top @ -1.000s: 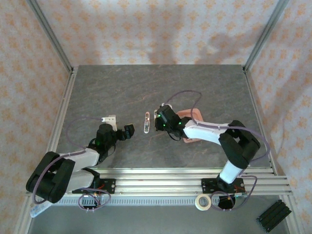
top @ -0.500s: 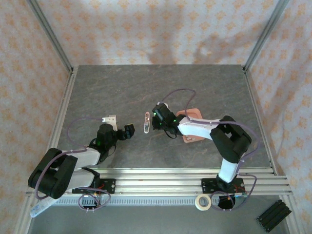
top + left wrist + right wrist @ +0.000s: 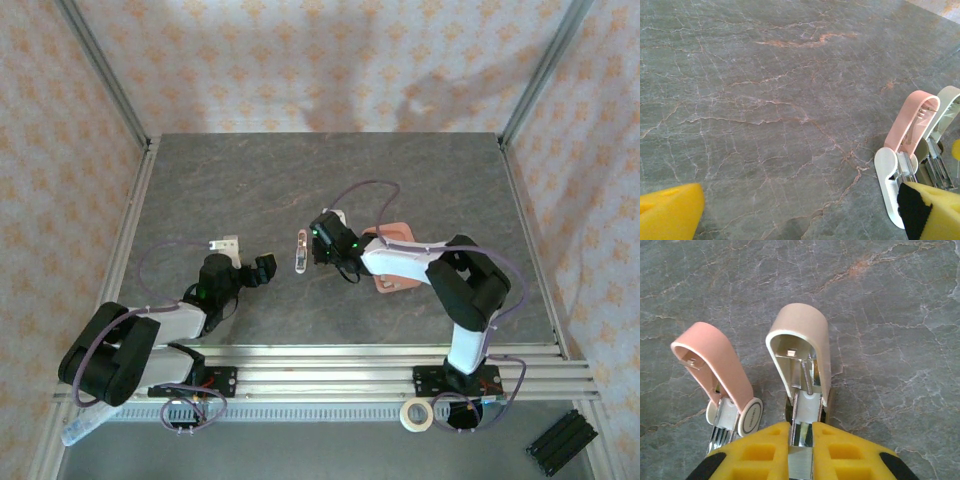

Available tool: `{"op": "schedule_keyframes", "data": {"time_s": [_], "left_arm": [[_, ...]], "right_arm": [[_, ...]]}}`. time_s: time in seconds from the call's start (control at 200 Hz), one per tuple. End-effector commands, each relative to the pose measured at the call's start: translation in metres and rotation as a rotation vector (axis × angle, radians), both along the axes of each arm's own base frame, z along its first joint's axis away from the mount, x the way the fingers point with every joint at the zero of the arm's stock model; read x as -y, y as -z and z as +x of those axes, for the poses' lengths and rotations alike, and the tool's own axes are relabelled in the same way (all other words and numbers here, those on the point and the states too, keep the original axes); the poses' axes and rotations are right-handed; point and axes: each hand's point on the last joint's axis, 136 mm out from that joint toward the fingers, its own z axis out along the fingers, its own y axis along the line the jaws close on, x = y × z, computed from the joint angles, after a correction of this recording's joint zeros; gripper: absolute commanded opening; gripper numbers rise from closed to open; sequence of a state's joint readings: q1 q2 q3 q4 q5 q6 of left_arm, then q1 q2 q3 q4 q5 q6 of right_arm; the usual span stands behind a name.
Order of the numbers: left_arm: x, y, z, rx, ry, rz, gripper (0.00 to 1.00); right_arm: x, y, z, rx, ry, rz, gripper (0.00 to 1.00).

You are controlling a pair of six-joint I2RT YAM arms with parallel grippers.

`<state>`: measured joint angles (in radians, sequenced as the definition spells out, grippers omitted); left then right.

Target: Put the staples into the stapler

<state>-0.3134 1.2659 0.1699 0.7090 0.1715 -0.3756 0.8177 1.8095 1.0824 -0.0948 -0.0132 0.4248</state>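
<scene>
Two mini staplers lie side by side with their tops swung open: a pink stapler (image 3: 715, 367) and a cream stapler (image 3: 801, 347). My right gripper (image 3: 801, 440) hangs right over the cream one's open metal channel, its yellow fingers (image 3: 757, 452) shut on a small silvery strip of staples (image 3: 804, 466). From above, the right gripper (image 3: 320, 248) sits just right of the staplers (image 3: 301, 250). My left gripper (image 3: 264, 268) stands open to their left with bare table between its fingers (image 3: 670, 212). In its view the pink stapler (image 3: 912, 125) and the cream stapler (image 3: 946, 107) are at the right edge.
The salmon-pink tray (image 3: 398, 234) lies under the right forearm. A small white bracket (image 3: 224, 243) sits behind the left arm. Aluminium rails run along the near edge, with a tape roll (image 3: 416, 414) and a black block (image 3: 560, 440) beyond them.
The right arm has shifted a little left and farther from its base, bringing its shut gripper closer over the staplers. The left arm has stayed put.
</scene>
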Motion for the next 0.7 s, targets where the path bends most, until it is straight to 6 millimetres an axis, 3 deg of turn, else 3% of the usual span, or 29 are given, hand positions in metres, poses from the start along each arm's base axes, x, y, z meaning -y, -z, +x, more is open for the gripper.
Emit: {"op": "schedule_keyframes", "data": {"time_s": [0.0, 0.696], "left_arm": [[-0.0055, -0.0034, 0.0044, 0.027, -0.026, 0.008, 1.0], [-0.0042, -0.0026, 0.0058, 0.029, -0.022, 0.004, 1.0]], "right_arm": [[0.0021, -0.004, 0.007, 0.024, 0.013, -0.043, 0.16], [-0.0026, 0.0045, 0.007, -0.001, -0.008, -0.057, 0.15]]}}
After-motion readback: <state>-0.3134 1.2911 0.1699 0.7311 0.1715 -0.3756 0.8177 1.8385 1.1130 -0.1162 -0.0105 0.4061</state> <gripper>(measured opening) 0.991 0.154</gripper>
